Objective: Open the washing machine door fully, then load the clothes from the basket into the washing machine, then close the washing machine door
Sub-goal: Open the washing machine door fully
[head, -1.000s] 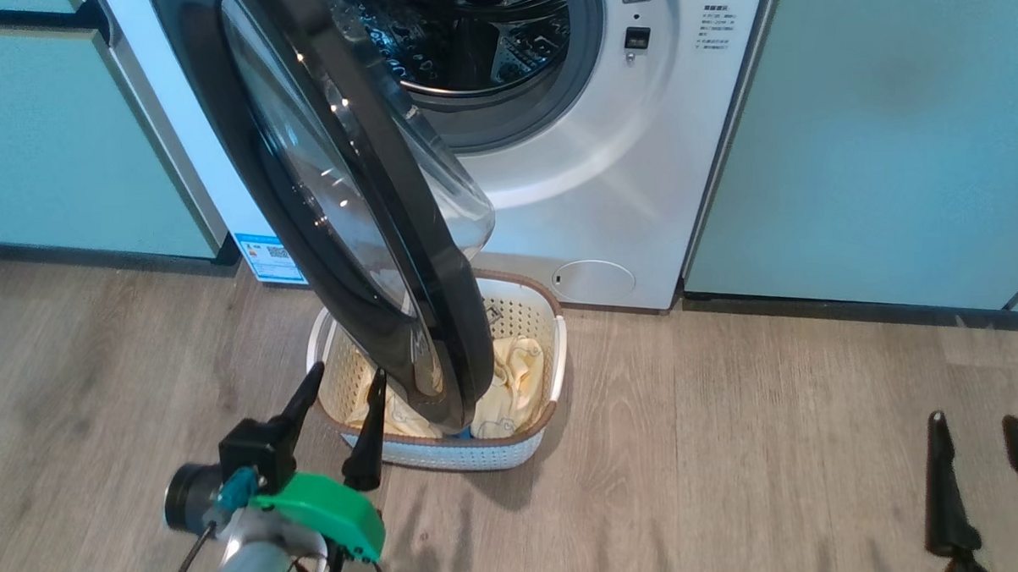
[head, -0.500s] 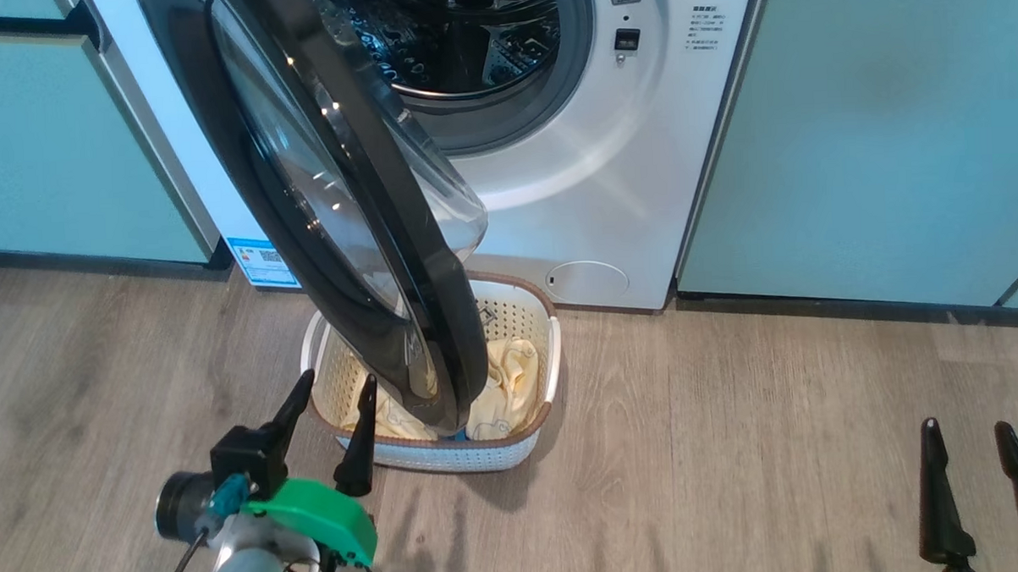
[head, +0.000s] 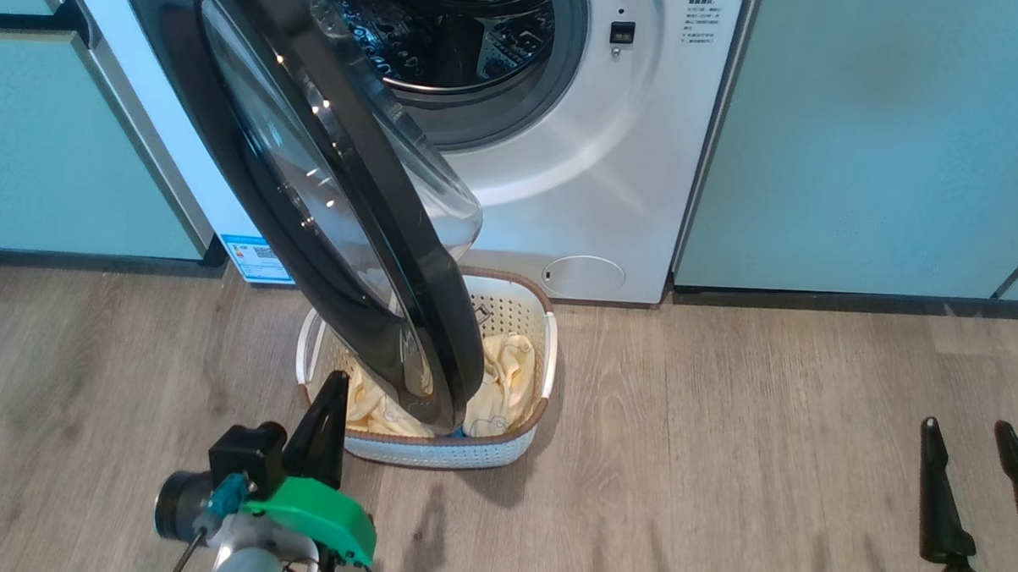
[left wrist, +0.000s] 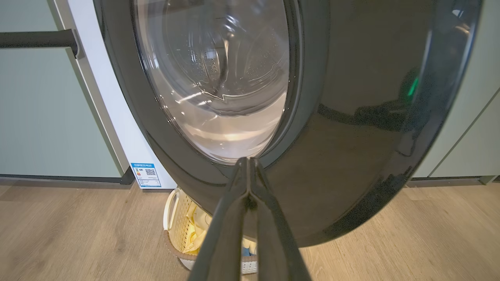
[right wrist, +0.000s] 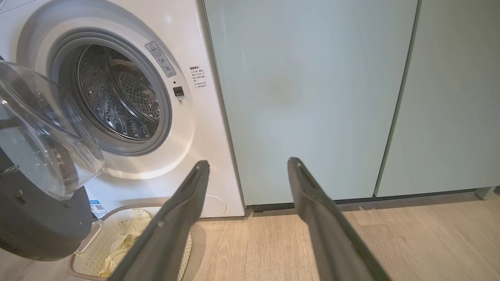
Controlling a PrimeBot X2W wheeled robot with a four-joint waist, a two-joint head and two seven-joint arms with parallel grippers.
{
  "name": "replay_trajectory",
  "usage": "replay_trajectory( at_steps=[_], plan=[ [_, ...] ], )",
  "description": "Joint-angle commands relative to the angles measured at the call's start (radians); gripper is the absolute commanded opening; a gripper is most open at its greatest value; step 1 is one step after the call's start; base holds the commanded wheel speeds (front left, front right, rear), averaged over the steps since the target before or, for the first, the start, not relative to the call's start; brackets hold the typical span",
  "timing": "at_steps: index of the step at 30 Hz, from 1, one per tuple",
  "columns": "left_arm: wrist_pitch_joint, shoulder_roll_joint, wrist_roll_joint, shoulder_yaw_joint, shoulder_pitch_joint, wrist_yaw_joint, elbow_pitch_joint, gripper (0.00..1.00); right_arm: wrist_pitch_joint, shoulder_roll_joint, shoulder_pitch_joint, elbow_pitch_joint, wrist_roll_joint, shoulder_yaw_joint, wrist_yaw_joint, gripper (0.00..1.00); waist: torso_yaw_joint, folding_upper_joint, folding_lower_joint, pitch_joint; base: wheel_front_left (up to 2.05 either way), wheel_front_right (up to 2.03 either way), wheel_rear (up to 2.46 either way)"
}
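Observation:
The washing machine [head: 607, 172] stands with its steel drum [right wrist: 117, 97] exposed. The washing machine door [head: 389, 239] is swung partway out, its lower edge hanging over the basket [head: 447, 453] on the floor. Pale yellow clothes [head: 504, 379] lie in the basket, partly hidden by the door. My left gripper [head: 336, 381] is shut on nothing, in front of the basket's near left corner. In the left wrist view its joined tips [left wrist: 247, 160] point at the door's glossy outer face [left wrist: 351, 117]. Low at the right, my right gripper [head: 964, 427] is open and empty, far from the basket.
Pale green cabinets [head: 876, 138] flank the machine on both sides, the left one [head: 38, 141] with a dark bar handle [left wrist: 35, 39]. Wood floor [head: 735, 447] spreads in front. The right wrist view has the basket [right wrist: 93, 249] and the door's glass bowl [right wrist: 39, 132] at its left.
My left gripper has gone from open to shut, with nothing between its fingers. The head camera has shifted slightly. The door, basket and right gripper stay put.

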Motion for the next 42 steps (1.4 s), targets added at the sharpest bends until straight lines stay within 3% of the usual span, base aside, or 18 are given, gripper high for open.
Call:
replay_trajectory(
  at_steps=[1,16,24,29,36,42],
  plan=[
    [-0.006,0.011,0.01,0.039,-0.034,-0.001,-0.033,0.0,-0.009,-0.015,-0.031,-0.036,-0.005,0.02,-0.003,1.0,-0.001,0.0,-0.0001,0.0,0.0,0.0,0.0],
    [-0.006,0.018,0.028,0.065,-0.068,0.017,-0.07,0.0,-0.01,-0.015,-0.034,-0.032,-0.007,0.016,-0.003,1.0,-0.001,0.0,-0.0001,0.003,0.0,0.0,0.0],
    [-0.006,0.065,0.083,0.106,-0.179,0.073,-0.296,0.0,-0.01,-0.015,-0.033,-0.029,-0.011,0.011,-0.003,1.0,0.005,0.0,-0.0001,-0.002,0.0,0.0,0.0],
    [-0.006,0.076,0.102,0.092,-0.258,0.078,-0.43,0.0,-0.01,-0.015,-0.034,-0.027,-0.013,0.011,-0.003,1.0,0.006,0.0,-0.0001,-0.004,0.0,0.0,0.0],
    [0.009,0.052,0.123,-0.041,-0.368,0.039,-0.579,0.0,-0.01,-0.015,-0.033,-0.024,-0.012,0.013,-0.003,1.0,-0.001,0.0,-0.0001,-0.009,0.0,0.0,0.0],
    [0.089,0.012,0.063,-0.251,-0.363,-0.002,-0.623,0.0,-0.01,-0.015,-0.03,-0.022,-0.011,0.015,-0.003,1.0,-0.01,0.0,-0.0001,-0.009,0.0,0.0,0.0]
  ],
)
